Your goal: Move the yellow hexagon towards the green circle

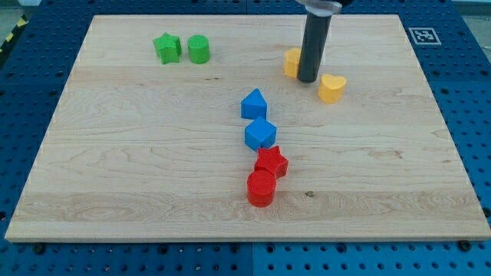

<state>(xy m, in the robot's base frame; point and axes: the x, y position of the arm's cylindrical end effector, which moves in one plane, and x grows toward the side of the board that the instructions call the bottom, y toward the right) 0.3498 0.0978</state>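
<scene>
the rod's tip [308, 80] rests just right of the yellow hexagon [292, 61], seemingly touching it though the rod hides that edge; the arm carries no pincer. the green circle [199, 49] sits well to the left beside a green star [167, 47], and a yellow heart [332, 88] lies near the tip's right.

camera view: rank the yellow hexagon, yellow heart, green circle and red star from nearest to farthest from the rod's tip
Measured from my tip:
1. Yellow hexagon, right beside the tip on the view's left, partly hidden by the rod.
2. Yellow heart, just to the view's right.
3. Red star, toward the view's bottom.
4. Green circle, far at the view's upper left.
</scene>
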